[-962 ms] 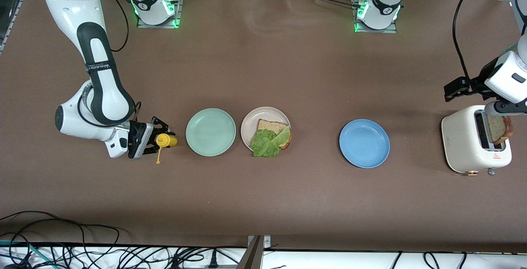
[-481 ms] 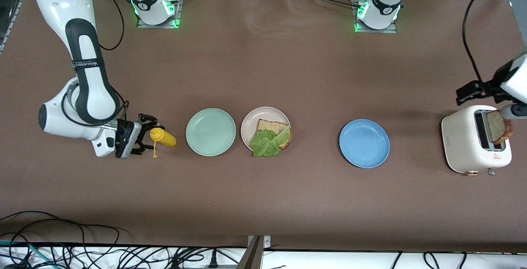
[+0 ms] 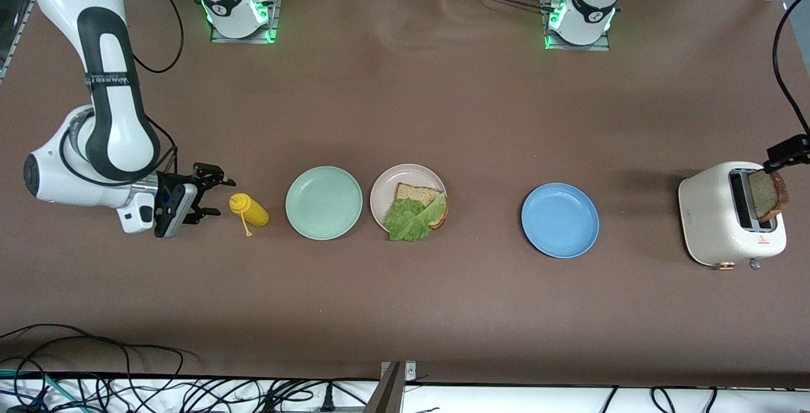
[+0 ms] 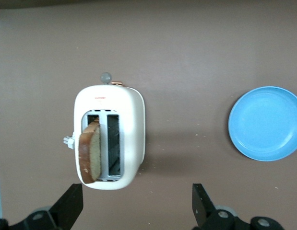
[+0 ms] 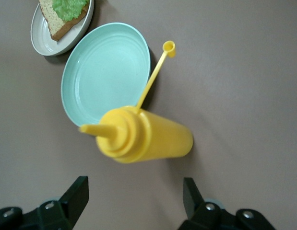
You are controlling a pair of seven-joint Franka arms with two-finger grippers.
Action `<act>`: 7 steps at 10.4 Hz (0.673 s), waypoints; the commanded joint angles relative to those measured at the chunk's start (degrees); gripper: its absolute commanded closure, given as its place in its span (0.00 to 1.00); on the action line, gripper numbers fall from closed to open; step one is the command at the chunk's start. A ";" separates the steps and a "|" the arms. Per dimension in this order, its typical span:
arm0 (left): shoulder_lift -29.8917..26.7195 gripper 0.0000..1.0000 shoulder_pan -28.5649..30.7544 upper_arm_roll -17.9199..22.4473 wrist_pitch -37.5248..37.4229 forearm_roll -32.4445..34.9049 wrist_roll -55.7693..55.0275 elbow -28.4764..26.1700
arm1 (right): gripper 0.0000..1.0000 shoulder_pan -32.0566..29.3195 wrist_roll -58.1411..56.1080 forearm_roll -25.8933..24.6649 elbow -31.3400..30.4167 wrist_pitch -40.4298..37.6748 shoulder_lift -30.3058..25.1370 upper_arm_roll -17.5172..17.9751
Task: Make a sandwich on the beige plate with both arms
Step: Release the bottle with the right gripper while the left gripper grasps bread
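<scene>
The beige plate (image 3: 387,188) holds one brown toast slice (image 3: 416,194) with a green lettuce leaf (image 3: 410,220) on top; both also show in the right wrist view (image 5: 59,26). A second toast slice (image 3: 766,195) sticks up out of the white toaster (image 3: 715,217), as the left wrist view shows too (image 4: 89,153). My left gripper (image 4: 136,206) is open and empty, up over the table beside the toaster; only a black part of it shows at the front view's edge. My right gripper (image 3: 204,195) is open and empty, beside a yellow squeeze bottle (image 3: 251,210) and apart from it.
A mint-green plate (image 3: 323,203) lies between the yellow bottle and the beige plate. A blue plate (image 3: 560,220) lies between the beige plate and the toaster. The bottle's tethered cap (image 5: 169,47) hangs loose beside it. Cables run along the table's near edge.
My right gripper has let go of the yellow bottle and drawn back toward the right arm's end. My left gripper has moved closer to the toaster, with the toast still in the slot.
</scene>
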 commanded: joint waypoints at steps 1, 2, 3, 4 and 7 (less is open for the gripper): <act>3.90 0.00 4.02 -0.67 2.32 1.82 2.79 -0.09 | 0.12 -0.17 14.62 -8.85 -1.21 -3.25 -6.09 0.53; 5.14 0.00 5.09 -0.59 3.64 2.00 5.06 -0.78 | 0.12 -0.17 20.70 -10.71 -1.20 -4.13 -8.02 0.80; 6.45 0.00 6.14 -0.67 4.87 2.61 7.87 -1.23 | 0.12 -0.26 26.24 -11.95 -1.20 -5.27 -9.96 0.80; 8.29 0.00 6.94 -0.59 5.23 2.62 8.25 -1.23 | 0.13 -0.43 32.21 -14.92 -1.03 -5.55 -11.89 0.97; 10.24 0.00 9.23 -0.58 13.03 2.70 8.43 -6.48 | 0.12 -0.96 55.06 -24.50 -0.33 -5.64 -17.26 3.69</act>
